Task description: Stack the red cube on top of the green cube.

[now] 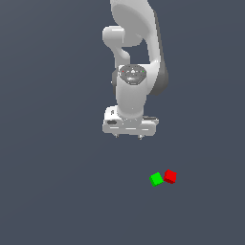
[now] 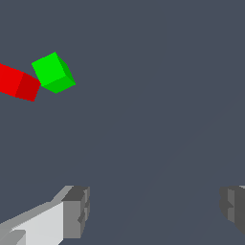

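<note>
Approach step, nothing grasped. Gripper [image 1: 129, 136] spread wide and empty, hung above the floor. Green cube [image 1: 156, 179] lay touching red cube [image 1: 170, 176], which sat to its exterior-view right, both well clear of the fingers. Next: centre over red, descend, close. No labels or writing seen

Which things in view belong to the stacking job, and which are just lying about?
Job:
red cube, on the surface beside the green one
green cube, nothing on it yet
gripper, open, empty, away from both

Lying about:
nothing else visible
</note>
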